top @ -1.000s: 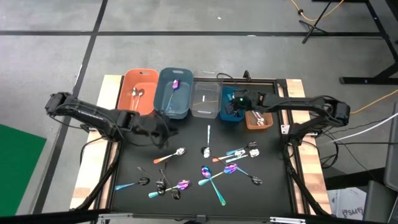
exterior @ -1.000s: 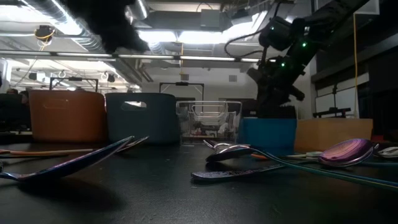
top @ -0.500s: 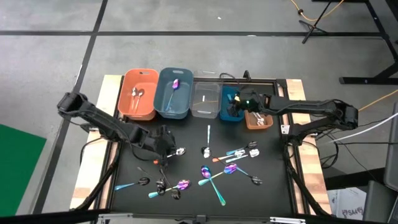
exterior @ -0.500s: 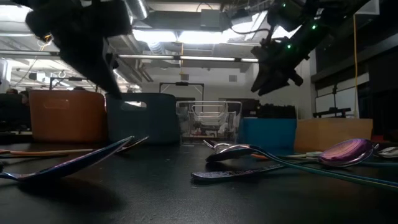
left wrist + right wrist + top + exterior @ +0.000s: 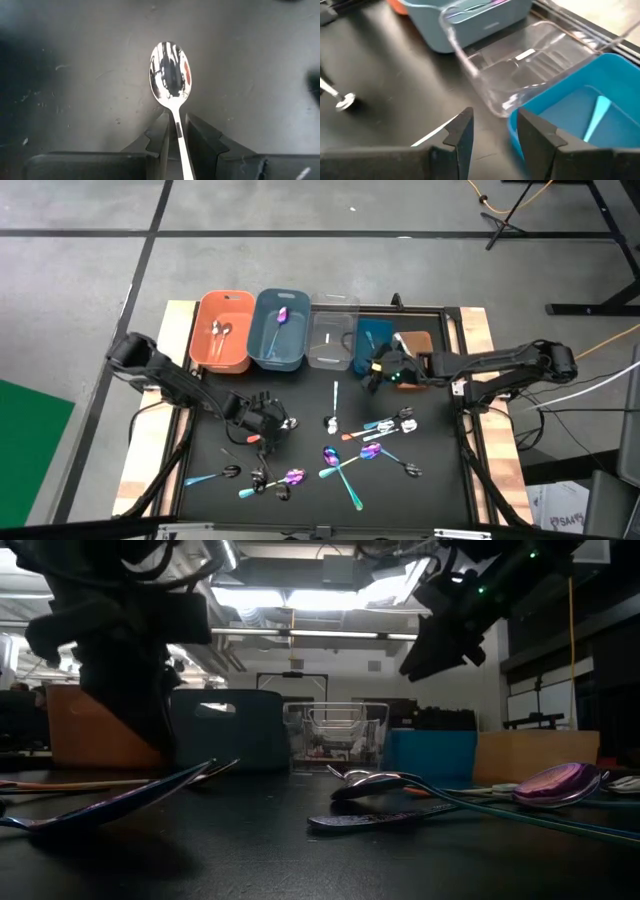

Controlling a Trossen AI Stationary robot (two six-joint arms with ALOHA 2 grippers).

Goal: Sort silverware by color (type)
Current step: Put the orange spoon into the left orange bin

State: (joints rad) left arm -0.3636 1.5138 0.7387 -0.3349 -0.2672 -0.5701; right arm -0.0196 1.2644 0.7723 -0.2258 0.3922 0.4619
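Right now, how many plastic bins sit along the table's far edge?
5, in a row: orange bin, grey-blue bin, clear bin, blue bin, and brown bin, the last partly hidden under the right arm.

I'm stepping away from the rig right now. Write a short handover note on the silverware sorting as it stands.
Left gripper: fingers on either side of a silver spoon handle on the mat.
Right gripper: open, empty, by the blue bin.
Done: a few pieces lie in the orange bin, grey-blue bin and blue bin.
Left: most silverware is scattered on the mat.
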